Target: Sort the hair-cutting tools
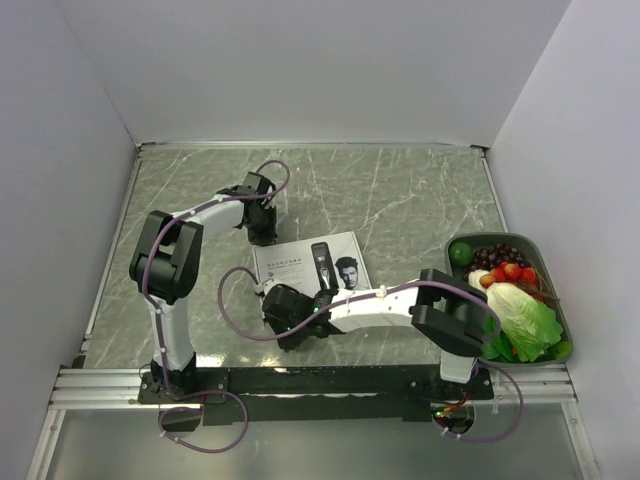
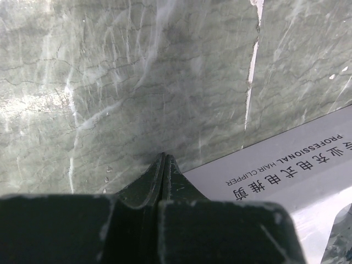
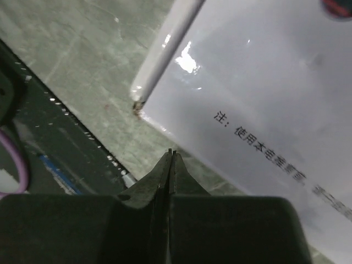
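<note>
A flat white box (image 1: 300, 268) printed with a man's face and a black clipper picture lies shut in the middle of the table. No loose clipper or small black attachments show in any view. My left gripper (image 1: 262, 236) is shut and empty, tips low at the box's far left corner; in the left wrist view its closed tips (image 2: 163, 158) sit just left of the box (image 2: 286, 165). My right gripper (image 1: 287, 322) is shut and empty at the box's near left corner; in the right wrist view its tips (image 3: 172, 153) lie just below the box edge (image 3: 258, 82).
A dark green tray (image 1: 566, 322) with lettuce, tomatoes, grapes and a lime stands at the right edge. White walls close in the left, back and right. A black mounting rail (image 1: 300, 380) runs along the near edge and also shows in the right wrist view (image 3: 49, 148).
</note>
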Available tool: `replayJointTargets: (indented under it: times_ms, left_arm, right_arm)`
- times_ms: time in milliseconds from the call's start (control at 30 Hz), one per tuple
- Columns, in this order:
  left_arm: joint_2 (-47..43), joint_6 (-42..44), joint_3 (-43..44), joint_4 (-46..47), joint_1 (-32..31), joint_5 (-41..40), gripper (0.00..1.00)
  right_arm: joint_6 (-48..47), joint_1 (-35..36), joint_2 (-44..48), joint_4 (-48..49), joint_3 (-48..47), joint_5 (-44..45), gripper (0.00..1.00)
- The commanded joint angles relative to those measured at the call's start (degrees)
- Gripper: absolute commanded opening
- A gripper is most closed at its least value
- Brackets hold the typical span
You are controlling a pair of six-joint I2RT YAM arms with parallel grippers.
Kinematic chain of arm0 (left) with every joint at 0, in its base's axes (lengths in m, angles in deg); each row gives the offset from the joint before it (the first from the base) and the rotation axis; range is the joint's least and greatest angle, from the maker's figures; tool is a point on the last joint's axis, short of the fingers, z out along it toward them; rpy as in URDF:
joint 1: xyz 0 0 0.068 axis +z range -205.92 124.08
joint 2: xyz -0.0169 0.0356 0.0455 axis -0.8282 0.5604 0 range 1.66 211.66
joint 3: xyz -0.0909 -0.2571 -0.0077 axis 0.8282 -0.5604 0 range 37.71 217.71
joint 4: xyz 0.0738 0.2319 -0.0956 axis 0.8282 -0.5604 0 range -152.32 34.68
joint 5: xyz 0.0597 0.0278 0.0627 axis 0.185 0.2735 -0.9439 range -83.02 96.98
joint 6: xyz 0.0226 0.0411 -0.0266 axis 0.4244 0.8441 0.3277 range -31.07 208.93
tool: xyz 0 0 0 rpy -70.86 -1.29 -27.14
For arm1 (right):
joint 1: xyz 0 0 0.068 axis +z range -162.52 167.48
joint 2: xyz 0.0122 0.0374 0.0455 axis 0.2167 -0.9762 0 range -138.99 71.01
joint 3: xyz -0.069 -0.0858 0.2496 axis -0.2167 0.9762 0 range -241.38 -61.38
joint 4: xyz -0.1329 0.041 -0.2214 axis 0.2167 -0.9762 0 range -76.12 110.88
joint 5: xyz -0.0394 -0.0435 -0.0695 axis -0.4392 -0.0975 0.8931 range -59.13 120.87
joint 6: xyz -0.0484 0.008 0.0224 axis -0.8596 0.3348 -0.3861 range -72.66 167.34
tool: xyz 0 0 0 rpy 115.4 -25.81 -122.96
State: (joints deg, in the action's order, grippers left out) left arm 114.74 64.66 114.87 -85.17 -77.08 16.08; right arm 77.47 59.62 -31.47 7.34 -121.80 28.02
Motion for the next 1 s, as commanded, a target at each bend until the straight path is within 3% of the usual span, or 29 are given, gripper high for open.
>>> replayJointTargets:
  times_ms: [0, 300, 533, 967]
  left_arm:
    - [-1.5, 0.0, -0.9, -0.3, -0.1, 1.4, 0.01]
    - [-1.6, 0.5, -1.9, -1.4, -0.1, 2.5, 0.01]
    - [-2.1, 0.5, -3.2, -1.8, -0.1, 4.4, 0.01]
    - [-9.4, 0.9, -11.9, -1.8, -1.9, 6.2, 0.01]
  right_arm:
    - [1.3, 1.1, -2.7, 2.7, -2.0, 2.8, 0.00]
    - [3.6, 2.7, -6.6, 9.6, 0.8, 18.9, 0.00]
    - [5.9, 2.7, -11.3, 8.9, 0.8, 29.5, 0.00]
    - [8.7, -0.2, -11.3, 4.0, 1.0, 38.8, 0.00]
